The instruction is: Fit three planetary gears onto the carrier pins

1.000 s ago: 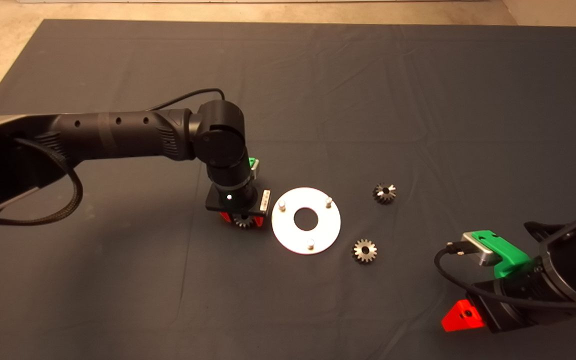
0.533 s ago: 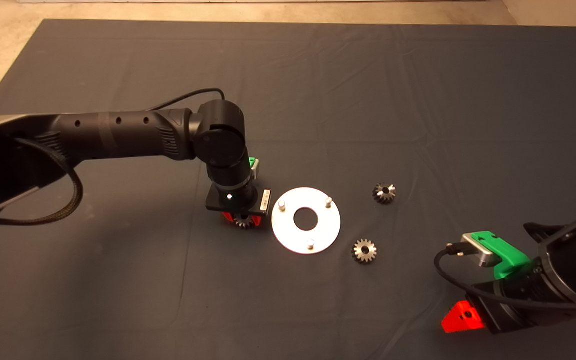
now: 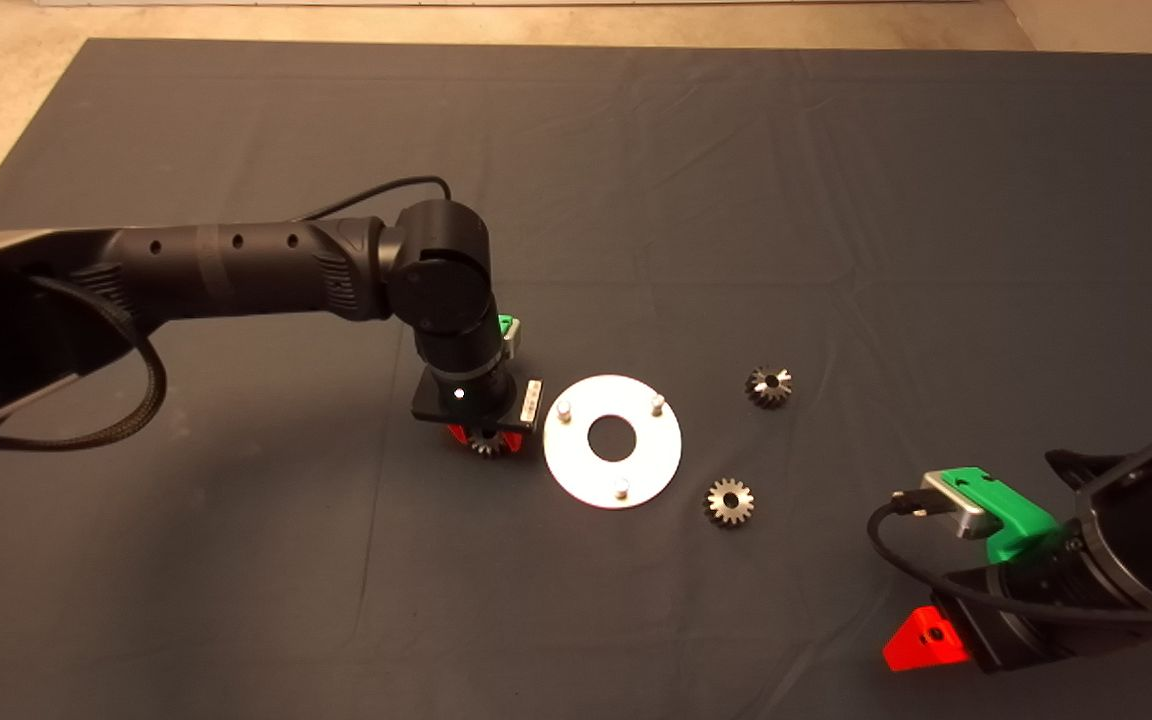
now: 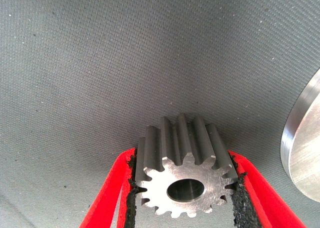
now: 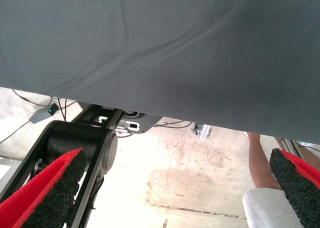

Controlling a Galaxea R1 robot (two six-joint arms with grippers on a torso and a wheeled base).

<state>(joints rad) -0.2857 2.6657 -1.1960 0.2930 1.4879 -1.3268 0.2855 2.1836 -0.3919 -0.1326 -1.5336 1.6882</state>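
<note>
Gear [image 4: 184,175] clamped between both pads of the left gripper [image 3: 482,437], just beside the white disc [image 3: 576,480] with three bare carrier pins [image 3: 564,411]. Two more gears [image 3: 729,501] lie beyond the disc. Right gripper [image 5: 170,198] open, parked at the mat [image 3: 636,180] edge.

Head view's kinda dim and warm, white disc [image 3: 613,441] glares, floor [image 5: 190,173] in right wrist view blown out.

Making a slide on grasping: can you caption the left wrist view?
Left gripper shut on a planetary gear just above the dark mat, the white disc alongside.
</note>
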